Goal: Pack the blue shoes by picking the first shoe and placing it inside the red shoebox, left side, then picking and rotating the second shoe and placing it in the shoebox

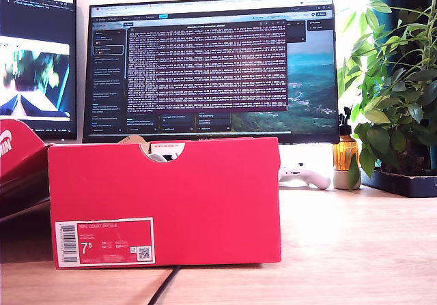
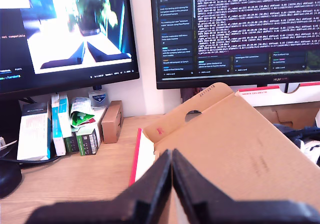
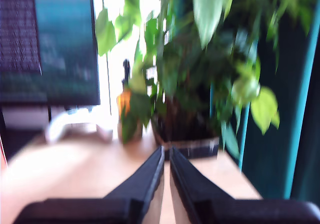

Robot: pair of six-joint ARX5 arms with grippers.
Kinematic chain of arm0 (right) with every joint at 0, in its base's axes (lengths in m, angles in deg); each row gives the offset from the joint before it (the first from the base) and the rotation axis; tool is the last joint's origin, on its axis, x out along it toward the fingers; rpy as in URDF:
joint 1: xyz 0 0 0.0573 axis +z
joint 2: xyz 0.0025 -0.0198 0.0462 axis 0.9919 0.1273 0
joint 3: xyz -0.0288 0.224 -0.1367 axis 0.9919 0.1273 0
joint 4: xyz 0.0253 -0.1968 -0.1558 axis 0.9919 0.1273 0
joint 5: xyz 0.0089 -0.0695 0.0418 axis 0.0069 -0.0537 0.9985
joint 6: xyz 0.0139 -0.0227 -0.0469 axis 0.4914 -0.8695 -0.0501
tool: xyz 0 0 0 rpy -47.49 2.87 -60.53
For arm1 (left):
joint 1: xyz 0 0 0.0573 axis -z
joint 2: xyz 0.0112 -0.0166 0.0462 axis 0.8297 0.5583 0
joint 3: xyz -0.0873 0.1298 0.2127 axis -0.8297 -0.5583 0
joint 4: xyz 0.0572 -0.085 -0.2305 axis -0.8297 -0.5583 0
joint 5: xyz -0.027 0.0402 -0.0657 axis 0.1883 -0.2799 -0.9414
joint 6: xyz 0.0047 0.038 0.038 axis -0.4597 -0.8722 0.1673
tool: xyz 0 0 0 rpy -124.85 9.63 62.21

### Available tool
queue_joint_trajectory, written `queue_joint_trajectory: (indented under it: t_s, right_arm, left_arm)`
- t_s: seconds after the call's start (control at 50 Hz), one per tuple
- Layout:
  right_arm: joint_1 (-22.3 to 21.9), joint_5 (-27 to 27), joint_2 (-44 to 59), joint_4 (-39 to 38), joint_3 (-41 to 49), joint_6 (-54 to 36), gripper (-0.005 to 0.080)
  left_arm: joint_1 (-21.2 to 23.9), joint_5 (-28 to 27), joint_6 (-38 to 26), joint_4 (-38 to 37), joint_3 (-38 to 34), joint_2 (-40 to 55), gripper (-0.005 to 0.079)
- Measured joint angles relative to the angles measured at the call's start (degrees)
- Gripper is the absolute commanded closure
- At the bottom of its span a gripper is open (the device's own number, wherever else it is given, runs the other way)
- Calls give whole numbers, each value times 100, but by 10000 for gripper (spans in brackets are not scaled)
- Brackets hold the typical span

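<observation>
On desk: red shoebox, label "NIKE COURT ROYALE", "7.5"; my first gripper, my second gripper both closed.

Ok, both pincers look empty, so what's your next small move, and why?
Probably swing my first pincer toward the red shoebox interior for a look. It and my second pincer are shut on nothing, and only a navy-and-white sliver of a blue shoe shows past the brown flap, so I can't tell whether both are packed.
</observation>
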State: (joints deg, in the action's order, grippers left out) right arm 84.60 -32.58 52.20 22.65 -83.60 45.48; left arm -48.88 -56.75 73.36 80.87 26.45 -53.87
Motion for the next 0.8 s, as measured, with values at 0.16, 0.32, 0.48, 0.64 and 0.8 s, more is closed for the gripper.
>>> queue_joint_trajectory:
  t_s: [0.16, 0.32, 0.48, 0.64, 0.8]
  right_arm:
    - [0, -11, -717, 772, 0, 57, 757]
    - [0, -52, -1167, 1919, 0, 216, 757]
    - [0, -254, -1572, 2940, 0, 295, 757]
    - [0, -516, -1847, 3613, -2, 417, 757]
    - [0, -498, -1856, 3648, -11, 595, 757]
  left_arm:
    - [-11, 0, 0, -17, 0, 0, 754]
    - [-11, 0, 70, -44, 0, 0, 754]
    - [-11, 164, 122, -404, 0, 0, 754]
    - [-11, 170, 240, -1119, 0, 0, 754]
    - [-11, 149, 326, -1117, 0, 0, 754]
